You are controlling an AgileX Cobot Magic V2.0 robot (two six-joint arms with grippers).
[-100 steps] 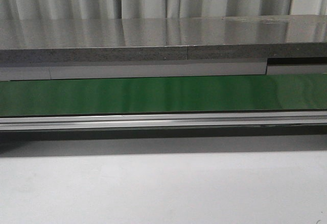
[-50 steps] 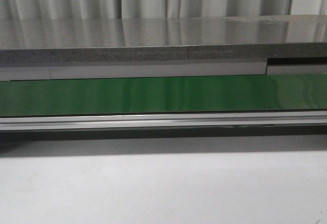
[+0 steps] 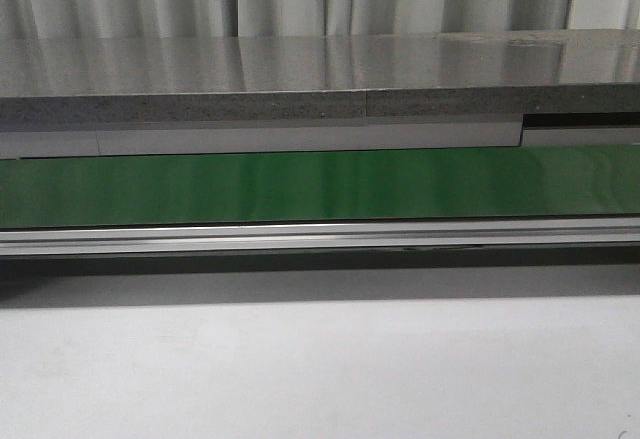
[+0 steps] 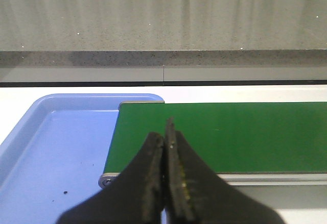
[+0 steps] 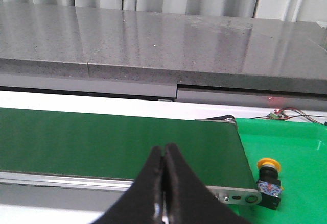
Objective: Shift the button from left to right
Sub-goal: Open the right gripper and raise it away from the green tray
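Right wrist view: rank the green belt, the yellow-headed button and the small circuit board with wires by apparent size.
1. green belt, largest by far.
2. button.
3. circuit board, smallest as seen, though it lies farther from the camera, so its true size against the button is unsure.

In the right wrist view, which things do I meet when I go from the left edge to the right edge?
green conveyor belt → right gripper, shut, in front of the belt → button with its yellow head, on the bright green surface beyond the belt's end.

Glossy speckled stone counter (image 3: 300,64)
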